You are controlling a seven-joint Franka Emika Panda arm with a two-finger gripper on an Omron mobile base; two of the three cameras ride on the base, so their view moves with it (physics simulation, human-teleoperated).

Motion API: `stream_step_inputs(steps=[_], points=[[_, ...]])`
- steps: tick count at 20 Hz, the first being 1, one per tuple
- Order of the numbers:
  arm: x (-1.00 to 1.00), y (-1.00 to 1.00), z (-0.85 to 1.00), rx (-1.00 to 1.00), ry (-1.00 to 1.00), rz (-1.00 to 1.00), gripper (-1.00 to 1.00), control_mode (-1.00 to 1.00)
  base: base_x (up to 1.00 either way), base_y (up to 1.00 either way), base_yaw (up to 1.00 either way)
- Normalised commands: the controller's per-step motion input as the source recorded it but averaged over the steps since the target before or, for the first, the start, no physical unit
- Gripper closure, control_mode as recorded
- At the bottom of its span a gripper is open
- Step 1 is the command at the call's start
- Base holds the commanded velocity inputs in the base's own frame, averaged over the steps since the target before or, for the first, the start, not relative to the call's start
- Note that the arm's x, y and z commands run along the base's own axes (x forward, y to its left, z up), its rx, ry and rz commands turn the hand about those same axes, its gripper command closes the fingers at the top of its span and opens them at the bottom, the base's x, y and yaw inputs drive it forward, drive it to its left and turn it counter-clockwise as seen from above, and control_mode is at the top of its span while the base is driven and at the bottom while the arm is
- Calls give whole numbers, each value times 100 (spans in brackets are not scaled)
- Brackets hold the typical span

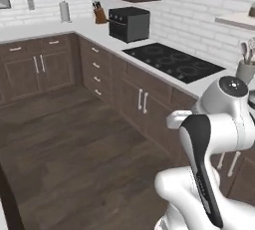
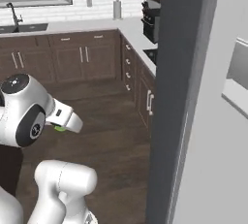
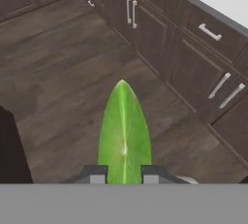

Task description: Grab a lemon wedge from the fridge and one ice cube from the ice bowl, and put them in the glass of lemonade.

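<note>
Right base view: a sliver of the lemon wedge point(image 2: 60, 129) peeks from under the white hand, above the wooden floor point(image 2: 111, 136). Hand view: the end effector point(image 3: 124, 175) is clamped narrowly on the lemon wedge point(image 3: 124, 136), which stands upright between its fingertips.

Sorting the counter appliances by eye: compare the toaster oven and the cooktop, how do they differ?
The toaster oven is a raised black box standing on the counter; the cooktop lies flat, set into it. The toaster oven sits farther back by the wall, the cooktop nearer the robot. The cooktop is wider, with ring burners. Both are black.
</note>
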Motion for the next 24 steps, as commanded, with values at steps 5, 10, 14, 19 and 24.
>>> stream_step_inputs(steps=[5,10,14,19,24], points=[[0,0,0,0,0,0,100,100,100,-18,-40],[0,0,0,0,0,0,100,100,93,-1,-56],[0,0,0,0,0,0,100,100,44,0,-76],[0,0,0,0,0,0,100,100,0,0,-93],[0,0,0,0,0,0,100,100,11,0,-87]])
